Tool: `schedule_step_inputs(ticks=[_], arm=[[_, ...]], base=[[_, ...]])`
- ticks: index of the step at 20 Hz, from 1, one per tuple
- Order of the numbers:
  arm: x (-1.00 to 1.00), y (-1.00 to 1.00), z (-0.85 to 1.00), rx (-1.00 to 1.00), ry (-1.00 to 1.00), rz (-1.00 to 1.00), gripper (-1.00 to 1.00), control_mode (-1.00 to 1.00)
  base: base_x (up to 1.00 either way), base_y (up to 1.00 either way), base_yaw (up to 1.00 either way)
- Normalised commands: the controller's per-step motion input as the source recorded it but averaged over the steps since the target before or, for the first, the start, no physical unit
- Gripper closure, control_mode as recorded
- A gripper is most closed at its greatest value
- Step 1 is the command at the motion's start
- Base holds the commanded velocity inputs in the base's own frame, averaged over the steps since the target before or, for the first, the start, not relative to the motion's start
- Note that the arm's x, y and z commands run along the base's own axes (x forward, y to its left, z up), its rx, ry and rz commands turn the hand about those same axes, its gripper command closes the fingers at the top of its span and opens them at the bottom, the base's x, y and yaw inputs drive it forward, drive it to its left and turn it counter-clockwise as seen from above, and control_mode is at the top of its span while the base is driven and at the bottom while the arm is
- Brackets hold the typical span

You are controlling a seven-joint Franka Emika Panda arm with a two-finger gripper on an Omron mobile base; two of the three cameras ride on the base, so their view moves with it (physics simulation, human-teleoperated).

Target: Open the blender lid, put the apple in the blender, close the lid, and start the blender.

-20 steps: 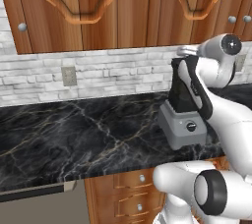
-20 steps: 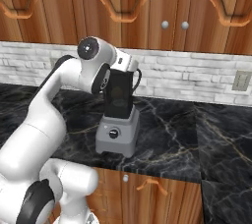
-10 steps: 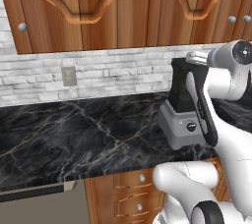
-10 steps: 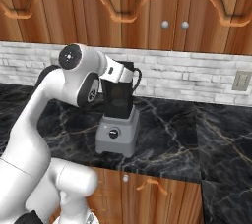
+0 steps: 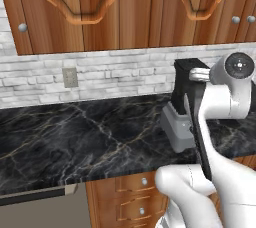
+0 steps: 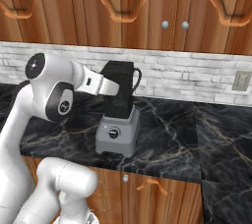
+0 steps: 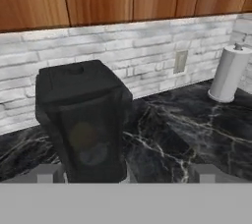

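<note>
Left base view
Blender [image 5: 181, 122]: one, standing on the black marble counter [image 5: 75, 142] near the brick wall [image 5: 115, 72], its grey base partly hidden by the arm.
Lid [image 5: 189, 65]: one, sitting flat on the jar's rim.
Arm: crossing in front of the jar from the right; its hand is hidden behind the forearm.
Cabinet doors [image 5: 100, 7]: hanging above the wall; three round knobs are showing.
Outlet [image 5: 69, 77]: one, on the wall well to the left of the blender.

Right base view
Blender [image 6: 117, 129]: one, its round black knob facing forward.
Lid [image 6: 117, 66]: closing the jar.
Gripper [image 6: 115, 88]: reaching in from the left at the height of the upper jar; whether it is touching the jar cannot be told.
Outlet [image 6: 240, 81]: one, at the far right of the wall.
Drawer handle [image 6: 151, 183]: one, below the counter edge.

Hand view
Gripper [image 7: 125, 174]: jaws are standing wide apart, holding nothing; the two finger tips [image 7: 45, 173] are rising at the bottom, one to each side of the jar's foot.
Blender [image 7: 86, 134]: one, just ahead; a rounded yellowish shape is showing dimly through the dark jar.
Lid [image 7: 74, 78]: resting on top.
Paper towel roll [image 7: 227, 74]: one, upright on the counter at the right, well apart from the blender.
</note>
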Motion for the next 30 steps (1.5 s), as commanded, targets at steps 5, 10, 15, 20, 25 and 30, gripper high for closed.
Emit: schedule_step_inputs(ticks=[5,10,15,20,25,30], arm=[[-0.58,0.27,-0.37,-0.1,0.26,-0.15,-1.0,-1.0],[-0.48,0.04,-0.49,0.0,0.2,-0.12,-1.0,-1.0],[-0.17,0.0,-0.44,0.0,0.11,0.0,-1.0,-1.0],[0.11,0.17,-0.27,0.0,0.11,0.0,-1.0,-1.0],[0.2,0.08,-0.34,0.0,0.07,-0.01,-1.0,-1.0],[0.17,0.0,-0.31,0.0,0.06,-0.05,-1.0,-1.0]], base=[[0.0,0.0,0.0],[0.0,0.0,0.0],[0.0,0.0,0.0],[0.0,0.0,0.0],[0.0,0.0,0.0],[0.0,0.0,0.0]])
